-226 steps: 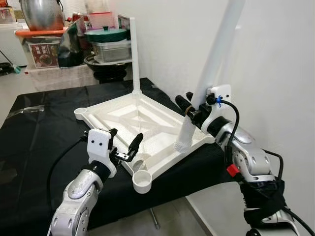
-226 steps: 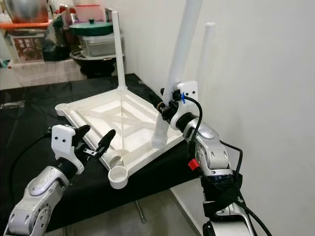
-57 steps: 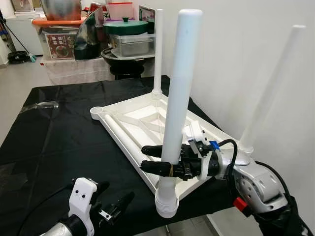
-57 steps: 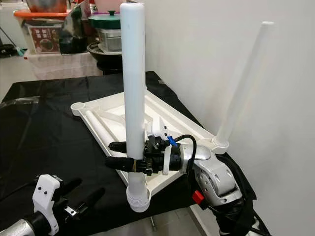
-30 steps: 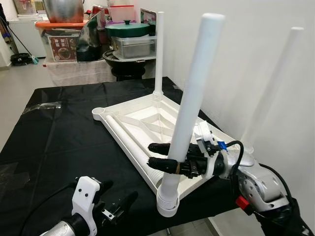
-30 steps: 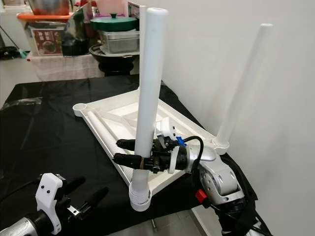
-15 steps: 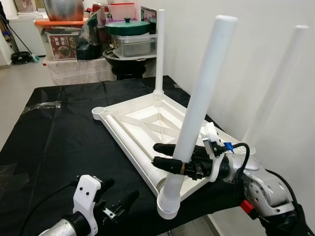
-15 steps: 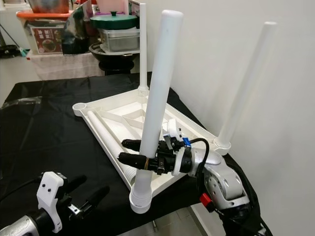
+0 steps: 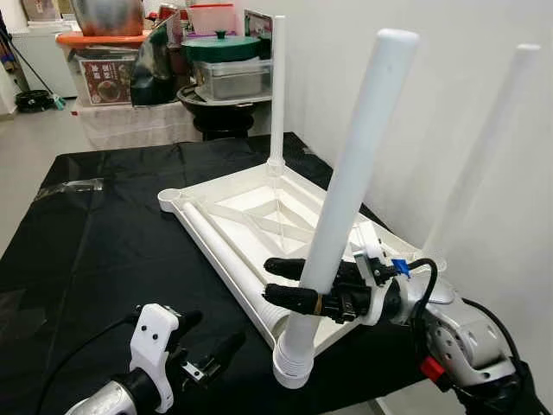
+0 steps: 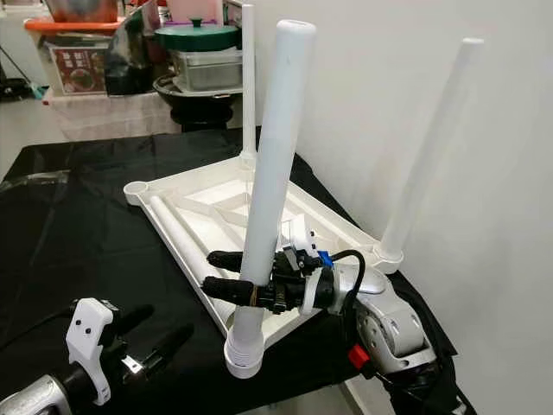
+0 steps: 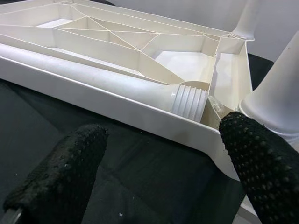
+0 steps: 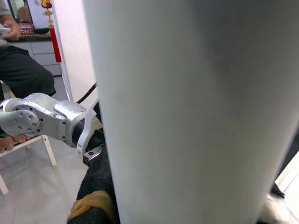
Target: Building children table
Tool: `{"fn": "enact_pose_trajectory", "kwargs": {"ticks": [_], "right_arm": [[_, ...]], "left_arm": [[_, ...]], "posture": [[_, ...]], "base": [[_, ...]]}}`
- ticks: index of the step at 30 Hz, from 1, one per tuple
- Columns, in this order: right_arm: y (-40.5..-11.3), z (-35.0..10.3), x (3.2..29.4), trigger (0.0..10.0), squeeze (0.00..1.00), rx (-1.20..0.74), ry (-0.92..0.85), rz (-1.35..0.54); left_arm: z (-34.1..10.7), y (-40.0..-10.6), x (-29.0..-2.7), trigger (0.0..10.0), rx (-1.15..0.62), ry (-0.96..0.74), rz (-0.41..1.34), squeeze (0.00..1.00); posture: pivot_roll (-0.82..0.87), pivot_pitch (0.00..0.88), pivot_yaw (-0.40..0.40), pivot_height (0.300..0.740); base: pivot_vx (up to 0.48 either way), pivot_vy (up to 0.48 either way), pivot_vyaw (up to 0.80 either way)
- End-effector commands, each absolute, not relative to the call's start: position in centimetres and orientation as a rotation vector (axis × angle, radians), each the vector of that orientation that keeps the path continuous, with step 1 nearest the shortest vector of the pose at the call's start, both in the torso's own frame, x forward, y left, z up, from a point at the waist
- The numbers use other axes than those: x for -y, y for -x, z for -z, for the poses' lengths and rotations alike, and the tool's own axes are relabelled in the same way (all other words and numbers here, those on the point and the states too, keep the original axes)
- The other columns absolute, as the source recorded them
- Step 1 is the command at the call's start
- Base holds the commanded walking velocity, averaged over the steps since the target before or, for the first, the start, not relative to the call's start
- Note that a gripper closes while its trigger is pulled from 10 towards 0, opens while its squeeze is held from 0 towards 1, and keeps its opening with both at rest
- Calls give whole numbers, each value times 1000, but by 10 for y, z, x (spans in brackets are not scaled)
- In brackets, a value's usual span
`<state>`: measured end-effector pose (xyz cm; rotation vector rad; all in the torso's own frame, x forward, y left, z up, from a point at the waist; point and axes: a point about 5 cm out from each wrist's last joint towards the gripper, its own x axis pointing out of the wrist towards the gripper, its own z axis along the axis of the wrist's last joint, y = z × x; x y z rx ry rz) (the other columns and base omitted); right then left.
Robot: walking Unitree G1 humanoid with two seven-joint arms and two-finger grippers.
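Right gripper (image 9: 289, 281) fingers hold leg covering tabletop's (image 9: 251, 207) corner socket.

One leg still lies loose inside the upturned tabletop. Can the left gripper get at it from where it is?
Probably yes: the left gripper, open, sits beside the tabletop, and the loose leg lies just past its low rim, uncovered.

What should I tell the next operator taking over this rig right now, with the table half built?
Right tool: shut on the white plastic table leg, which leans, its ribbed end at the near corner of the upturned white plastic tabletop.
Left tool: open, holding nothing, low over the black cloth beside that corner.
Done: two white legs stand in the far corner socket and the right corner socket.
Left: straighten and seat the held leg, then fit the spare white leg lying inside the tabletop; the far left socket is empty.
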<state>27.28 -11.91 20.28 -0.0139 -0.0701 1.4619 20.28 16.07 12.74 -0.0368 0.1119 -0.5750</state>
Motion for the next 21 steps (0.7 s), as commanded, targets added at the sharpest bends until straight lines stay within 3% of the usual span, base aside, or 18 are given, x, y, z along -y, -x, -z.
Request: {"fn": "enact_pose_trajectory", "kwargs": {"ticks": [1, 7, 21], "right_arm": [[-271, -185, 115, 10000, 0, -40, 47, -1473], [-271, -179, 108, 10000, 0, -56, 93, -1465], [-282, -175, 105, 10000, 0, -79, 23, -1207]], "left_arm": [[-124, -202, -158, 10000, -127, 50, 584, 0], [-124, -202, -157, 10000, -124, 51, 584, 0], [-122, -204, -153, 10000, -121, 64, 592, 0]], "posture": [[135, 0, -41, 740], [132, 0, -44, 740], [108, 0, -47, 740]], "base": [[0, 0, 0], [0, 0, 0], [0, 0, 0]]}}
